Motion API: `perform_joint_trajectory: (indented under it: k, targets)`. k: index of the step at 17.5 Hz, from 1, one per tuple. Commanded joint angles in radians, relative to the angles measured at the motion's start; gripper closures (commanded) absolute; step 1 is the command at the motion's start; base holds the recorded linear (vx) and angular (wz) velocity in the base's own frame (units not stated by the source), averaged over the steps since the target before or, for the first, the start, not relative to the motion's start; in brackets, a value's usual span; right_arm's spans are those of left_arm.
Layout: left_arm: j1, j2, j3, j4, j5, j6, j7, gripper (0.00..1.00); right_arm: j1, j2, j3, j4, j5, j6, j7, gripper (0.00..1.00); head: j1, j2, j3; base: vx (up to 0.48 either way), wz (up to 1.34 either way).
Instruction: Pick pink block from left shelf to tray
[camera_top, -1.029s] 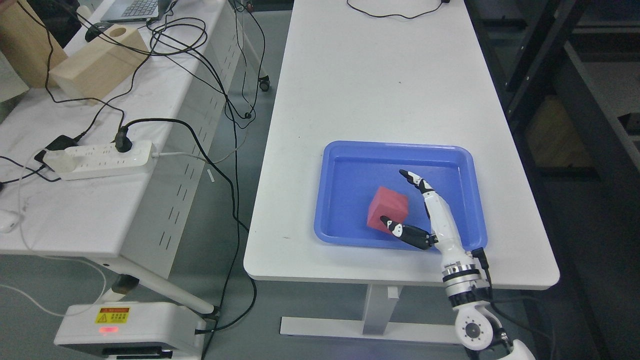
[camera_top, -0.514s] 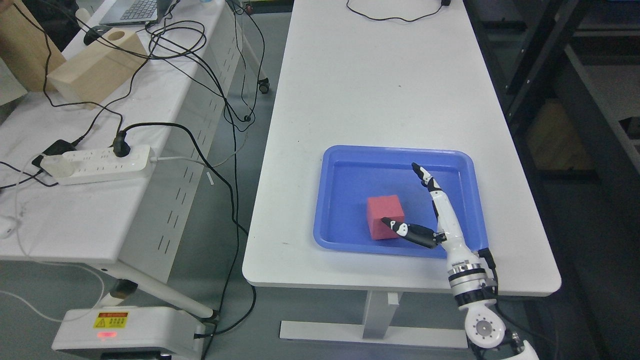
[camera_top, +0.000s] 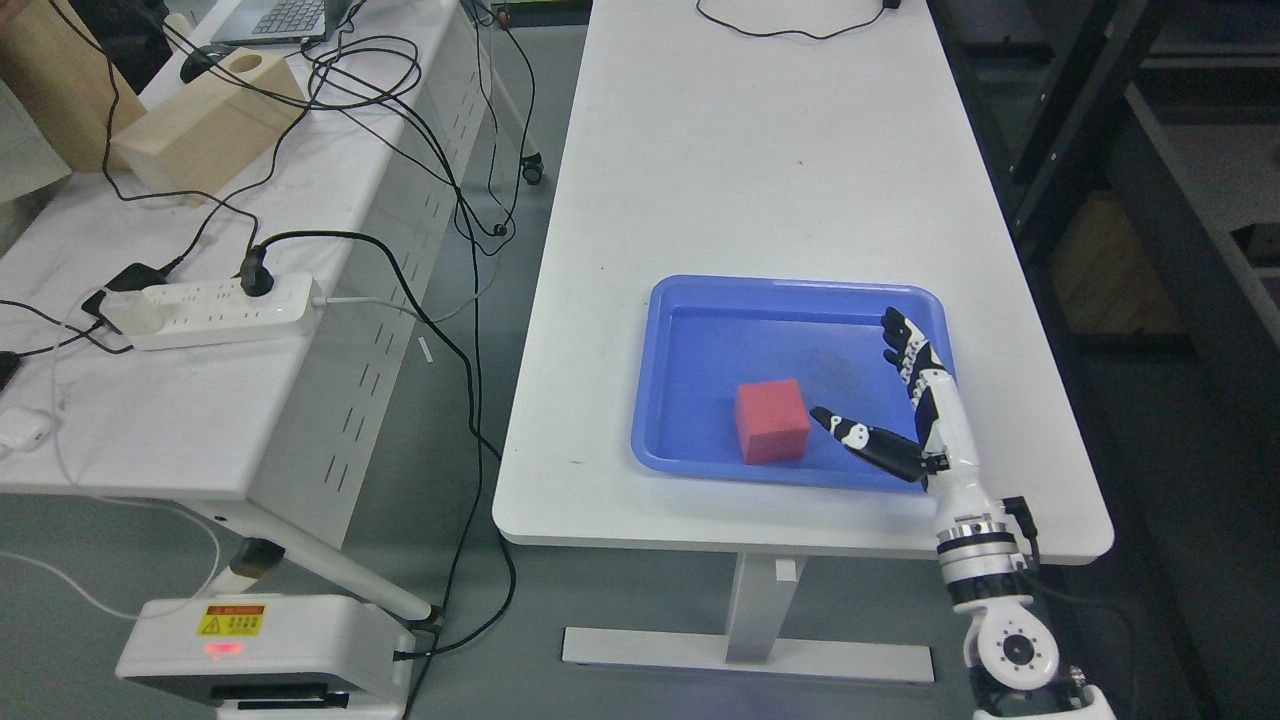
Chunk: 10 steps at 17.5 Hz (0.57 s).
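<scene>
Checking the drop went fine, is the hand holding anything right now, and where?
Nothing. The right hand is open, clear of the block in the tray.

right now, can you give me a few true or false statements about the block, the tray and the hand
1. The block lies inside the blue tray. True.
2. The right hand grips the block. False: its fingers are spread and clear of the block, which sits apart to its left.
3. The tray sits on the white table. True.
4. The block is stacked on a second block. False: it rests alone on the tray floor.
5. The left hand is over the tray. False: only the right arm shows, coming in from the lower right.
</scene>
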Motion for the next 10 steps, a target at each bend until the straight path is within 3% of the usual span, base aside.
perform_joint_trajectory:
  k: [1,10]
  targets:
    - [0.020,0.017,0.000,-0.017,0.000,0.000,0.000,0.00,0.003,-0.017,-0.068,-0.002,-0.192,-0.014,0.035,0.01,0.0000,0.000,0.000,-0.128,0.00]
    - [0.020,0.017,0.000,-0.017,0.000,0.000,0.000,0.00,0.003,-0.017,-0.132,-0.008,-0.192,0.120,0.080,0.01,0.0000,0.000,0.000,-0.163,0.01]
